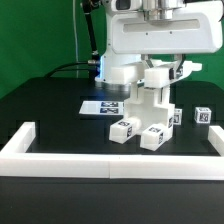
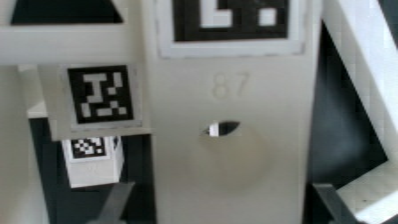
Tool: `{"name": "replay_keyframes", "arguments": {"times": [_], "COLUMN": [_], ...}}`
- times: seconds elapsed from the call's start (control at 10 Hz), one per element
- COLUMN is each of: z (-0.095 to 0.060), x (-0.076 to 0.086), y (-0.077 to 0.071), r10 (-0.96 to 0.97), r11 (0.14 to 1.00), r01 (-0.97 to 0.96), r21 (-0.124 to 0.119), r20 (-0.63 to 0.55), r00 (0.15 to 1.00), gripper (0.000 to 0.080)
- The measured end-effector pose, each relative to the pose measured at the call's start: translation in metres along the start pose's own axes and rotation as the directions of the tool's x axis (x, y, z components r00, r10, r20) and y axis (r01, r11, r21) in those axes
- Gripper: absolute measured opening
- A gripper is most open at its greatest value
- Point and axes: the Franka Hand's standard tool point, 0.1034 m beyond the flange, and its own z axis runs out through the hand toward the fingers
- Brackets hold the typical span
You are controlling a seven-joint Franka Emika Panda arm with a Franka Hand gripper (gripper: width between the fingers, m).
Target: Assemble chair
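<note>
The chair stands mostly assembled on the black table, with two small white plastic blocks still loose. The largest piece stands upright near the middle, blocky, with a tag near its top. Seen close, its flat slab is plain white, with a black-and-white tag at one end, a faint number below it and a small hole near the middle. A square post runs alongside the slab and bears its own tag. Two short tagged legs stick out from the front of the largest piece. One loose block sits just beside it on the exterior view's right. The other block stands well apart, farther to that side.
</note>
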Motion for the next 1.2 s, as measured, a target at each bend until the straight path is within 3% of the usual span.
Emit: {"name": "replay_keyframes", "arguments": {"times": [1.2], "z": [-0.0006], "x": [0.0012], "y": [-0.0016], "r10": [-0.003], "r11": [1.0], "r01": [0.004], "r21": [0.011], "r20": [-0.033], "r00": [0.999], "gripper": [0.0291]}}
